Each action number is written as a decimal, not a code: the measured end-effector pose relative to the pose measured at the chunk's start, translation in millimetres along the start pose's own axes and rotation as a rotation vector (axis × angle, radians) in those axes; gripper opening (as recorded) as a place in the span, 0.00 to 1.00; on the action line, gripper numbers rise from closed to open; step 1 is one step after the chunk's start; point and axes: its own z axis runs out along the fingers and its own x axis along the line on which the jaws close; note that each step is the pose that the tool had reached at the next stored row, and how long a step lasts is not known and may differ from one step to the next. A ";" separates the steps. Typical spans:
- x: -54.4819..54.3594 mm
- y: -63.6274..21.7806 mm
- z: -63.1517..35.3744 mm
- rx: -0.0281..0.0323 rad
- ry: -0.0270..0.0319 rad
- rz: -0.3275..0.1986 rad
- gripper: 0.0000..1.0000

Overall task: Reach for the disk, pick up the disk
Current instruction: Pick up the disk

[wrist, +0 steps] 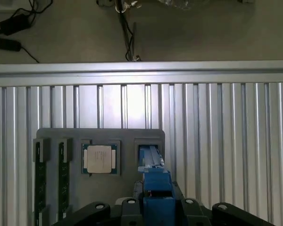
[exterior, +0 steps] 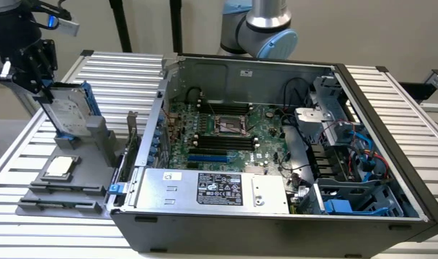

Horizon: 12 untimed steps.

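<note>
While tool (exterior: 48, 96) grips upright disk (exterior: 72, 113), top edge; case (exterior: 276, 229) near.

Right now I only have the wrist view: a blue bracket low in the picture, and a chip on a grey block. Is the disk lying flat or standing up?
Observer: In the exterior view the disk stands roughly upright on its edge at the grey fixture.
Operator: Where is the gripper against it?
Observer: The gripper is at the disk's upper end, towards the exterior view's left.
Operator: Anything large close by?
Observer: An open computer case sits right beside the fixture, on the exterior view's right.
</note>
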 end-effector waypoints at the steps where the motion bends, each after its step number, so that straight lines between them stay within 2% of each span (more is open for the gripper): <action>1: 0.0 0.1 -4.4 0.0000 0.0000 0.000 0.33; 8: -0.4 0.1 -36.4 -0.0001 0.0000 0.000 0.33; 12: -0.7 -2.8 -54.6 -0.0009 0.0001 0.000 0.33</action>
